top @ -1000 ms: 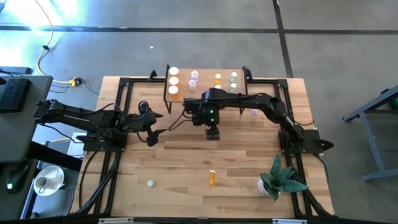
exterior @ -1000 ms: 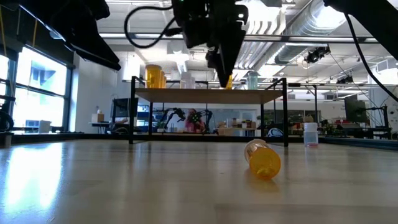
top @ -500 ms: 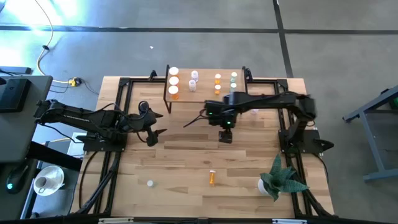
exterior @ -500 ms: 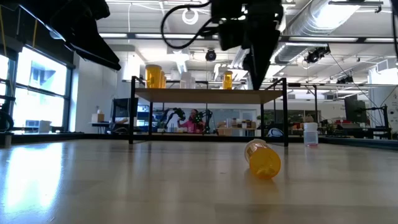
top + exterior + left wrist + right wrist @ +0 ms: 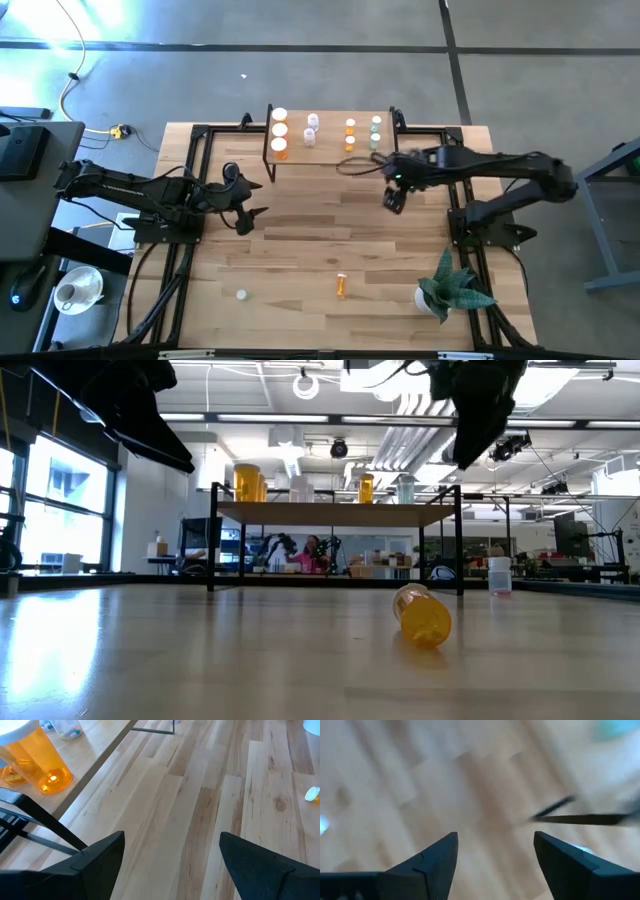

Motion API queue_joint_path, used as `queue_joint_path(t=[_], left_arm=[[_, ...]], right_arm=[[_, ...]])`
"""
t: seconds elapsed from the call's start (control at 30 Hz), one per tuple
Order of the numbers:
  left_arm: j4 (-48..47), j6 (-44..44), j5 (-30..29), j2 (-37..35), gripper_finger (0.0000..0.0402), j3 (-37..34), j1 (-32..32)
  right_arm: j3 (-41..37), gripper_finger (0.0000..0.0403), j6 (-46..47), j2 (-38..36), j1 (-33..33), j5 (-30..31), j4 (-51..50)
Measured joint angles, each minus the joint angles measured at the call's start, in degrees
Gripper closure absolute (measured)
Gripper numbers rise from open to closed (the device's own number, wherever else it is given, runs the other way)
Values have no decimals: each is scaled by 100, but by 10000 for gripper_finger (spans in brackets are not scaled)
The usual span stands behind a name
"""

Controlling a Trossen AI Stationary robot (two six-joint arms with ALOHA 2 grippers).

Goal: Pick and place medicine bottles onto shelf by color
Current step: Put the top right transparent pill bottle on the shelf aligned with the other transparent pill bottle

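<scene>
Plainly, the orange bottle (image 5: 341, 287) lying loose on the desk (image 5: 300, 250) is the one we judge easiest to plan for: a small rigid plastic vial, probably light, smooth-walled and apt to roll or skid if nudged. In the high view it sits low and centre in the frame, its long axis running up and down the picture; in the low view its round end faces the camera, right of centre. We would close on the body across its width, not on the white cap.

A small white piece (image 5: 241, 295), perhaps a cap, lies at lower left. The shelf (image 5: 330, 155) at top centre carries upright bottles.

The right pincer (image 5: 392, 197) hangs just below the shelf's right end, jaws spread wide and holding nothing. The left pincer (image 5: 247, 215) waits at centre left, likewise spread and empty.
</scene>
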Motion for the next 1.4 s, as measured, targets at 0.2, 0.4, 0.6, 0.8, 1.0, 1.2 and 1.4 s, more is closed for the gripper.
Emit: queue_joint_path(t=[0.2,0.4,0.6,0.8,1.0,1.2,1.4], left_arm=[[0,-134,0,0,87,0,0],[0,-151,0,0,87,0,2],[0,-153,0,0,87,0,0],[-3,-152,0,0,87,0,0],[-48,-151,2,0,87,0,0],[-46,-140,2,0,87,0,2],[-44,-140,2,0,87,0,2]], right_arm=[[0,151,493,-735,-196,1423,-2],[0,151,940,-1040,-889,1861,-6],[0,151,1405,-1047,-1671,1751,-24],[0,151,1480,-1014,-2475,991,-70],[-498,151,1314,-983,-3262,284,41],[-1293,151,1279,-985,-3580,-454,779],[-1925,151,1424,-985,-3578,-651,1219]])
